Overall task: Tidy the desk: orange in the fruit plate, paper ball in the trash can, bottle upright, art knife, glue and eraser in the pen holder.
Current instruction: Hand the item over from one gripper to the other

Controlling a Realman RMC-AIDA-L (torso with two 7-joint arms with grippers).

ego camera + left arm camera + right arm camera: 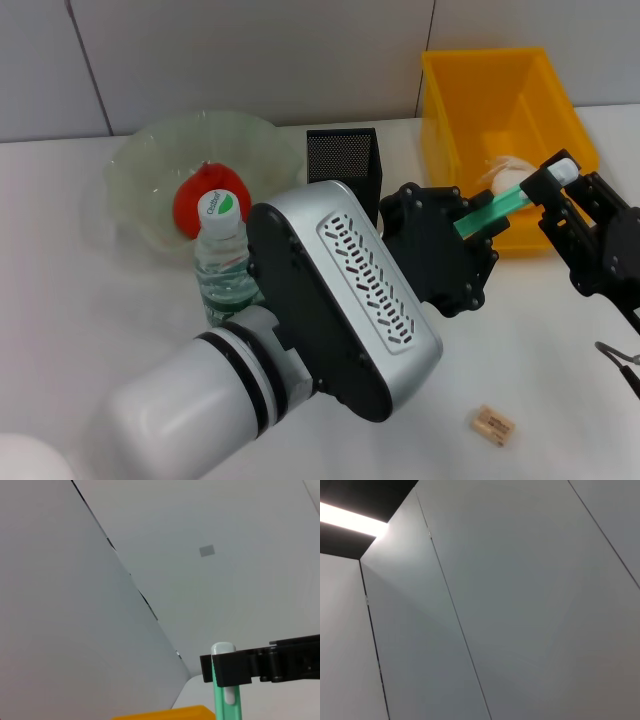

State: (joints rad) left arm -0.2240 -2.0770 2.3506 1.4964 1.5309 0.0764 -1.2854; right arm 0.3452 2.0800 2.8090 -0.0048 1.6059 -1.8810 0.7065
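Observation:
My left gripper (pixel 455 232) is shut on the lower part of a green art knife (pixel 495 210), held raised in front of the yellow trash can (pixel 470 95). My right gripper (pixel 560 183) closes on the knife's white end (pixel 223 649); its black fingers (pixel 235 668) cross the knife in the left wrist view. An orange (pixel 192 200) lies in the glass fruit plate (pixel 140 165). The bottle (pixel 222 262) stands upright in front of it. A paper ball (pixel 503 166) lies in the trash can. The black mesh pen holder (pixel 343 157) stands behind my left arm. An eraser (pixel 492 425) lies on the table. The glue is out of view.
My left arm's large housing (pixel 350 300) fills the middle foreground and hides the table behind it. A thin dark object (pixel 620 357) lies at the right edge. The right wrist view shows only wall panels and ceiling.

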